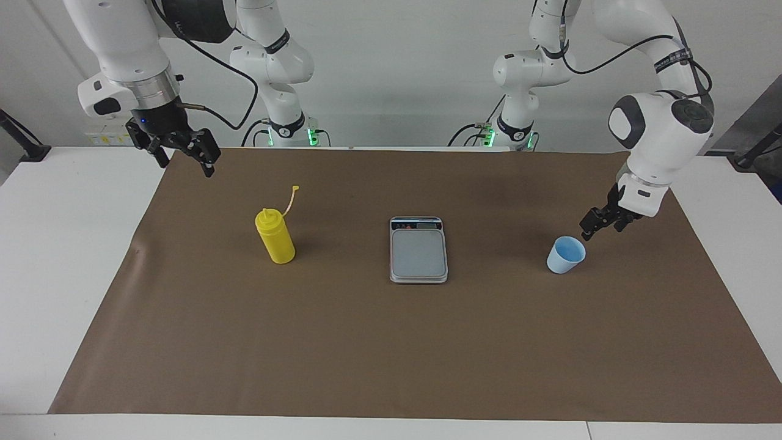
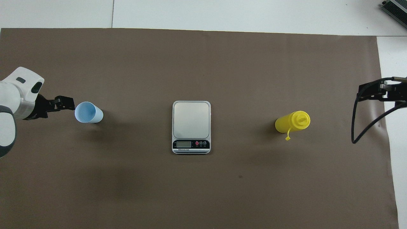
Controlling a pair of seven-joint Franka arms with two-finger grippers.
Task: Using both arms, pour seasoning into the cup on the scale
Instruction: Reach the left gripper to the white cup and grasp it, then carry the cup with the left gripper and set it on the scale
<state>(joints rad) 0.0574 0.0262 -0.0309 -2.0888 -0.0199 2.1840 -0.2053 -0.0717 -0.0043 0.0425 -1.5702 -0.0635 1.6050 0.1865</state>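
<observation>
Beside the left gripper [image 1: 588,230], whose fingers are apart, the cup [image 1: 566,254] stands on the brown mat [image 1: 391,342], not on the scale [image 1: 418,250]. It looks light and easy to tip (hold its side wall gently). Over the mat's edge near the seasoning [image 1: 275,237], the right gripper [image 1: 183,160] waits, fingers apart.

Facing view: scale [image 1: 418,250] centre of frame on the bench [image 1: 391,342]; seasoning [image 1: 275,236] upright at centre-left; cup [image 1: 566,255] centre-right, left gripper [image 1: 595,226] just above it.
</observation>
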